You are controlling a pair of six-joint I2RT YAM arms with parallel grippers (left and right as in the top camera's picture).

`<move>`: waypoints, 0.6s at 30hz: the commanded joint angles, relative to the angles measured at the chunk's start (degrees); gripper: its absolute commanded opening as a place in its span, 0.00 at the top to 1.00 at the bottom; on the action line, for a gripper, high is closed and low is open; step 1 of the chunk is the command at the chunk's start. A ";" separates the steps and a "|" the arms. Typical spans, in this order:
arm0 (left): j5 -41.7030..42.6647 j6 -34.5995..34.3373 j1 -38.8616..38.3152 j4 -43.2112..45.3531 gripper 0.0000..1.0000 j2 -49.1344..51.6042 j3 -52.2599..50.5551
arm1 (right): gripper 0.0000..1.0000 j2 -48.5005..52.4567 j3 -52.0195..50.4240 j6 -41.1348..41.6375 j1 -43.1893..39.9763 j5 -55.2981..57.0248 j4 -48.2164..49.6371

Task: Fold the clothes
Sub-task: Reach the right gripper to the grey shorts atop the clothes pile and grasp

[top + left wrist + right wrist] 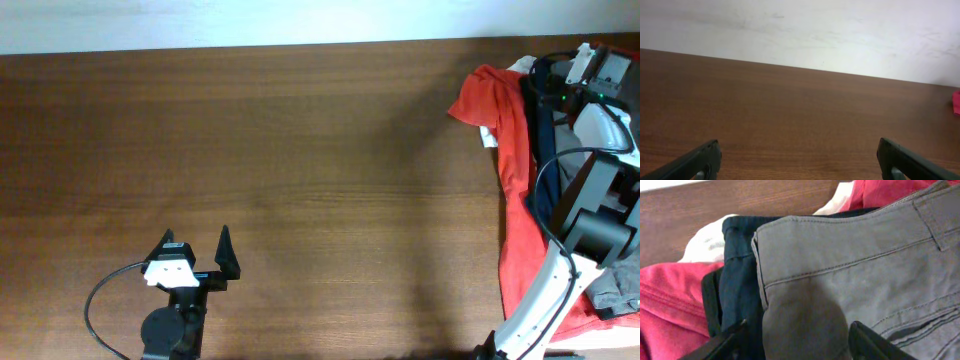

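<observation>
The grey-khaki shorts (850, 265) fill the right wrist view, waistband seam and belt loop showing, lying on top of a pile of clothes. My right gripper (797, 330) is open, its two fingers on either side of a raised bulge of the shorts' fabric. In the overhead view the right arm (592, 120) reaches over the pile at the table's far right corner and hides most of the shorts. My left gripper (195, 250) is open and empty over bare wood at the front left; it also shows in the left wrist view (799, 155).
An orange-red T-shirt (510, 150) spreads along the table's right edge, also in the right wrist view (670, 305). A dark navy garment (740, 275) and a white cloth (705, 242) lie under the shorts. The brown wooden table (300, 180) meets a white wall behind.
</observation>
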 commanded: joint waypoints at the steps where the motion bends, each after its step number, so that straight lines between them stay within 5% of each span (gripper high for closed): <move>1: -0.63 -0.50 -0.37 0.09 0.01 -0.28 -0.26 | 0.47 1.31 0.76 -0.31 0.22 -0.31 0.74; 5: -0.63 -0.50 -0.37 0.09 0.01 -0.28 -0.26 | 0.71 1.22 0.94 -0.28 0.22 -0.33 0.79; 7: -0.63 -0.50 -0.37 0.09 0.01 -0.28 -0.26 | 0.96 0.61 1.77 -0.26 0.22 -0.37 0.70; 14: -0.66 -0.50 -0.37 0.09 0.01 -0.28 -0.26 | 0.96 -4.81 2.78 -0.26 0.24 -1.16 -1.46; 18: -0.63 -0.50 -0.37 0.09 0.01 -0.28 -0.26 | 0.96 -9.01 2.78 -0.26 0.92 -12.00 -7.37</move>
